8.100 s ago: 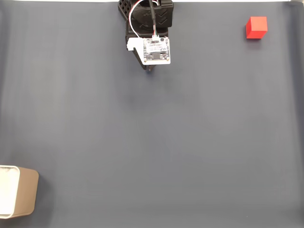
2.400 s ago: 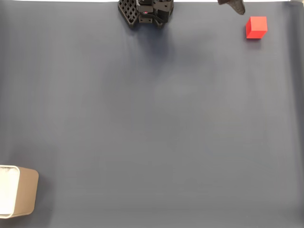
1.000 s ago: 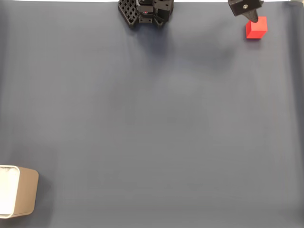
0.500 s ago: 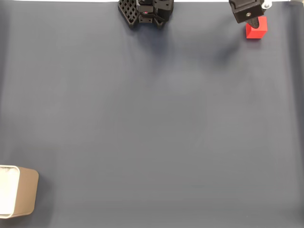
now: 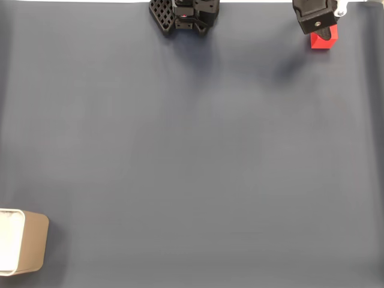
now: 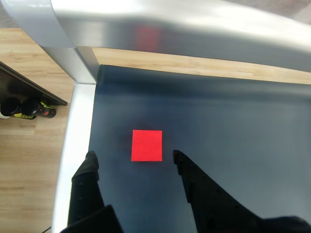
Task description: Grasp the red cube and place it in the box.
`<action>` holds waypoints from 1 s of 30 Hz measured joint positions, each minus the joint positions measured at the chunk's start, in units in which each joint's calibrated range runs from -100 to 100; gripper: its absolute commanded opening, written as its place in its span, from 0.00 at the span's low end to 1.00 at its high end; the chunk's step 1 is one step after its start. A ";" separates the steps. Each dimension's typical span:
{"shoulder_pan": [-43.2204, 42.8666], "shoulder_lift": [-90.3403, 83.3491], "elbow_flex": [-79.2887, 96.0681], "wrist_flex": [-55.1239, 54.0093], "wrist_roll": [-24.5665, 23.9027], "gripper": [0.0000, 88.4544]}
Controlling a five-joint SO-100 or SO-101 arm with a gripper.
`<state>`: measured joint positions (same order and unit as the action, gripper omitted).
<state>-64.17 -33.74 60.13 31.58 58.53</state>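
The red cube [image 5: 324,39] sits on the dark mat at the top right of the fixed view, partly covered by my gripper [image 5: 322,25] above it. In the wrist view the red cube [image 6: 146,145] lies flat on the mat, just beyond the tips of my open gripper [image 6: 132,156], its two black fingers [image 6: 183,165] spread wider than the cube and nothing held. The box [image 5: 24,248], tan outside and white inside, stands at the bottom left corner of the fixed view, far from the gripper.
The arm's black base [image 5: 185,13] is at the top centre of the fixed view. In the wrist view a silver frame rail [image 6: 77,126] runs along the mat's left edge and another across the top, with wooden floor beyond.
The gripper has come in from the top edge and moved right and down over the red cube, covering more of it. Cube and box have stayed in place.
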 measured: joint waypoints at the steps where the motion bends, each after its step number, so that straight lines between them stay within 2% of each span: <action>1: 0.00 0.52 0.00 -0.40 0.00 0.41; 30: -0.82 9.81 0.72 -8.75 -1.37 0.42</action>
<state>-64.99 -23.93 60.85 22.83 57.17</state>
